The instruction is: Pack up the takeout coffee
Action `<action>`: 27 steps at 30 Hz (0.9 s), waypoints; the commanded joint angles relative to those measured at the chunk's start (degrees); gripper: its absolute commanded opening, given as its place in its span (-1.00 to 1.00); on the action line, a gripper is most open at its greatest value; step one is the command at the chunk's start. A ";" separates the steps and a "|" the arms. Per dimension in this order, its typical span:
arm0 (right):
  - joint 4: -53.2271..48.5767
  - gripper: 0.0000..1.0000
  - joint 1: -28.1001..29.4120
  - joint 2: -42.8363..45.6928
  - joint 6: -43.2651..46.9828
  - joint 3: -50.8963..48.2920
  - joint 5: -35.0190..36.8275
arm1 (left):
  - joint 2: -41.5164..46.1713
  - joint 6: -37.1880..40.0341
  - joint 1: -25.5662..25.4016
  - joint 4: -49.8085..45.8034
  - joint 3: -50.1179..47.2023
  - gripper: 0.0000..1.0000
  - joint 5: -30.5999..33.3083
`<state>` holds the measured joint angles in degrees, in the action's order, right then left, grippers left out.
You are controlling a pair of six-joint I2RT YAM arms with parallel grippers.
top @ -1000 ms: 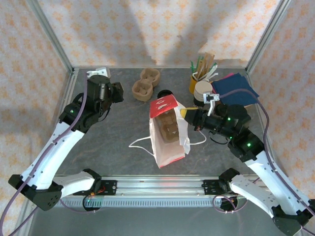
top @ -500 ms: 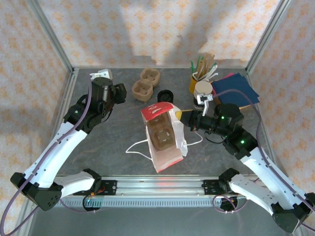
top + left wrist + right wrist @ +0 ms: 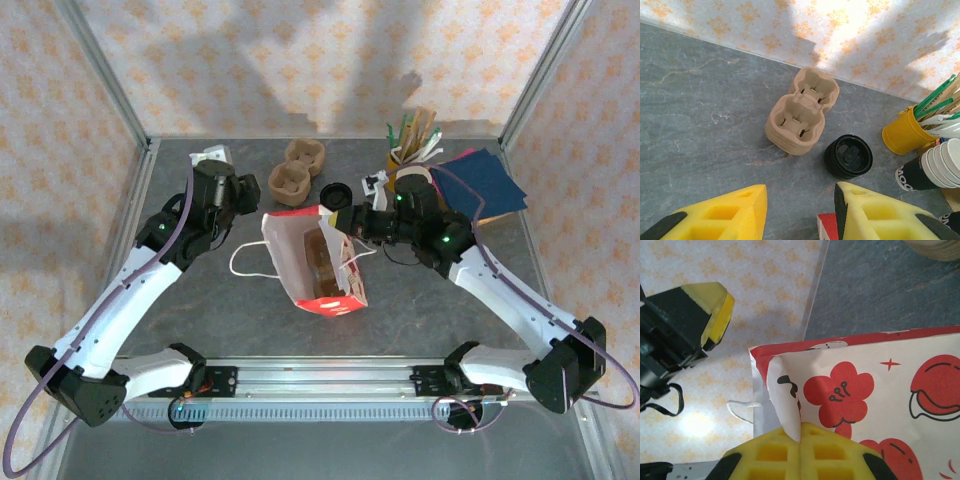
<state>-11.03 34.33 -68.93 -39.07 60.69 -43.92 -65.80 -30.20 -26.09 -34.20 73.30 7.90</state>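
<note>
The left gripper (image 3: 240, 194) has eased in toward the middle of the table. In its wrist view its yellow jaws stand apart with bare grey table and a red corner of the bag between them (image 3: 800, 200). Straight ahead of those jaws sit the tan moulded-pulp cup carriers (image 3: 800, 112). Ahead and to their right is a black round plastic lid on a short dark body (image 3: 849, 156). I cannot tell whether that is the capped takeout coffee or only a pile of lids, but it stands outside the bag, apart from both grippers.

The big change is the white paper carry bag with red print (image 3: 305, 258). A second ago it lay nearer the right arm. Now it has been dragged and swung leftward, its string handle trailing to the left. Its open mouth faces up, just short of the black lid. Brown pulp shows inside the mouth.

The right gripper (image 3: 346, 222) has reached across to do this. Its wrist view shows its yellow jaws pressed together (image 3: 801, 432) on a fold of the bag's rim (image 3: 785, 405), holding that edge up.

Judging from this, the bag is being set up and held open. The left gripper, jaws parted, seems free to fetch the coffee. Loading is not yet done.
</note>
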 commanded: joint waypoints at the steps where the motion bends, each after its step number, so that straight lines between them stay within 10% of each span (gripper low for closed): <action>1: -0.57 -1.00 0.13 -2.49 -1.53 3.37 -0.75 | 0.32 -0.74 0.60 0.79 -0.87 -0.15 0.31; 27: 15.74 -1.00 0.04 -5.74 -24.55 5.15 -3.68 | 3.64 -0.22 2.55 -0.94 -1.58 -0.14 2.87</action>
<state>-0.75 34.35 -77.25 -58.72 65.71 -47.22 -63.44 -30.17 -23.94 -34.26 71.92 9.32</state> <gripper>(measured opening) 0.053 0.432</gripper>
